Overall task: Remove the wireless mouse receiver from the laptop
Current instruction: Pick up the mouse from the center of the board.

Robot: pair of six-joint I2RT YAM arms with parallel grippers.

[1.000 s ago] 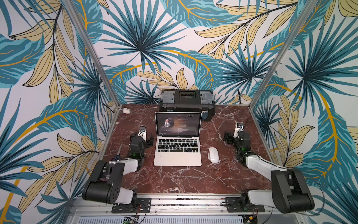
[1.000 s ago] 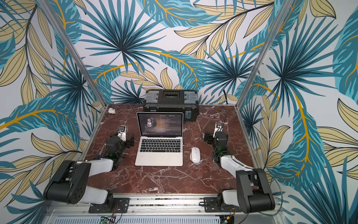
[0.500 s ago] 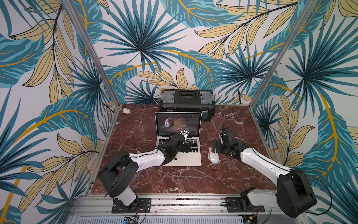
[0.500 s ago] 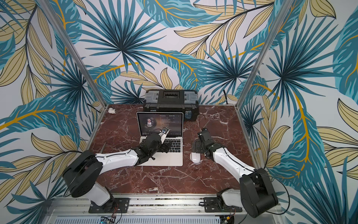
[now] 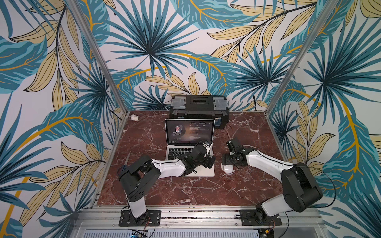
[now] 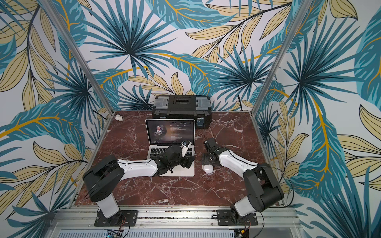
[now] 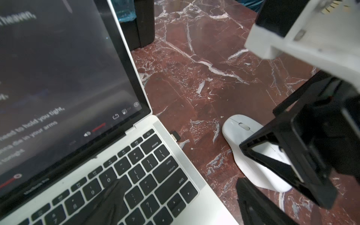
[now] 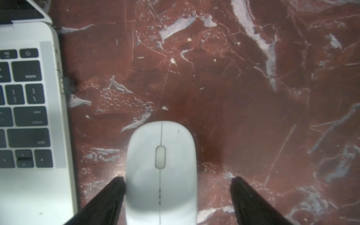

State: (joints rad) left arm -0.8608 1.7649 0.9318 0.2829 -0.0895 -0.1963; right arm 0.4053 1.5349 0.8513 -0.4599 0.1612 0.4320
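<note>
— What do we enter first?

— The laptop (image 5: pixel 188 133): a slim silver slab with flat black keys, its glossy dark screen standing open.

— And the receiver?

— We log the receiver (image 7: pixel 176 135) as a tiny black stub, squared off, plugged into the laptop's edge near the power key, on the side facing the mouse.

— The mouse?

— The wireless mouse (image 8: pixel 161 165): a smooth white oval with a grey wheel, lying flat just beside the laptop.

— Grippers?

— We see the right gripper (image 8: pixel 177 178) spread wide astride the mouse. The finger nearer the laptop touches its flank and the other stands clear. The left gripper (image 7: pixel 178 180) is also released, one dark tapered finger over the keys and one past the laptop's edge, holding nothing.

— Remainder?

— The table (image 5: pixel 165 191) is veined red-brown marble. A ribbed black toolbox (image 5: pixel 199 105) sits behind the laptop.
</note>
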